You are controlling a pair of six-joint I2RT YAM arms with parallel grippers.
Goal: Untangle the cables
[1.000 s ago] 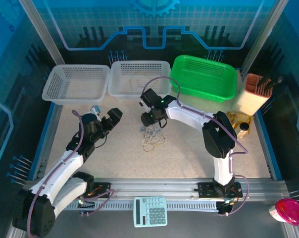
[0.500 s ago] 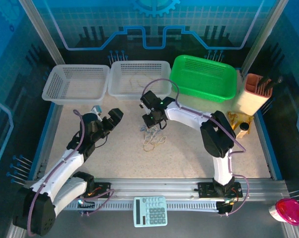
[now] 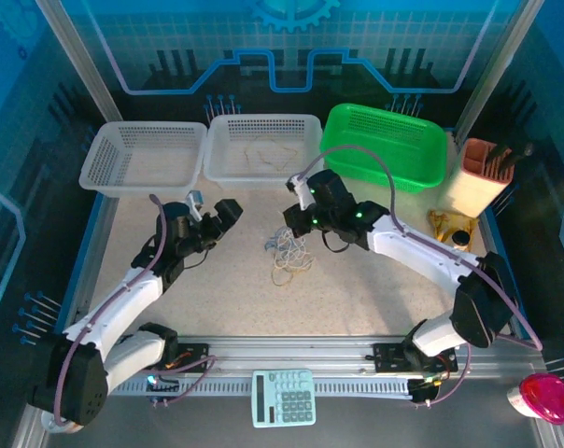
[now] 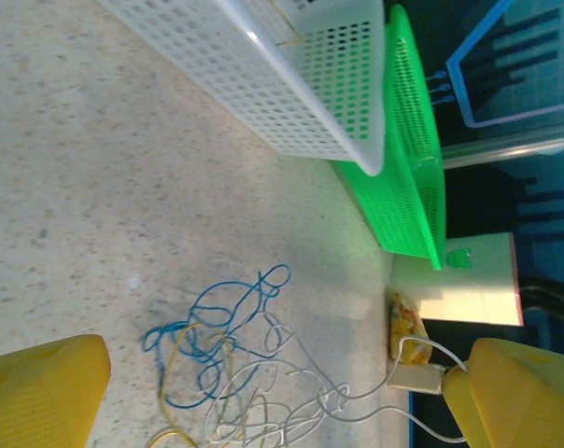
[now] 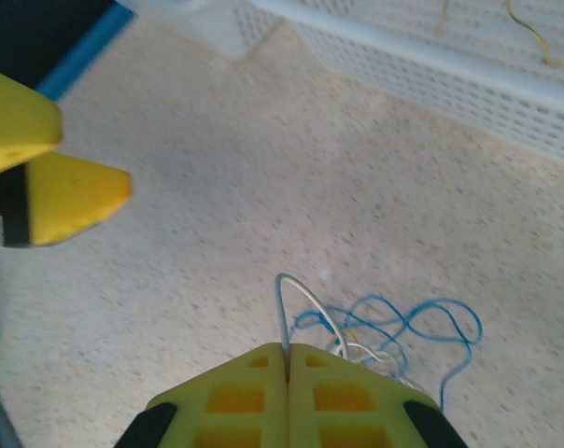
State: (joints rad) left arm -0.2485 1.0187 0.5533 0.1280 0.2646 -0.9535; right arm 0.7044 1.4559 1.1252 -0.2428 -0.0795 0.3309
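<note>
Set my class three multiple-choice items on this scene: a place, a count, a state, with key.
1. The cable heap lies: A on the calculator; B on the table between left gripper and right gripper; C on the base rail.
2. Baskets along the far edge: A one; B two; C three.
3. The right gripper is: A shut on a white cable; B wide open; C shut empty.
1B, table shows around it; 2C, left white basket, middle white basket, green basket; 3A, cable leaves its closed fingers.
</note>
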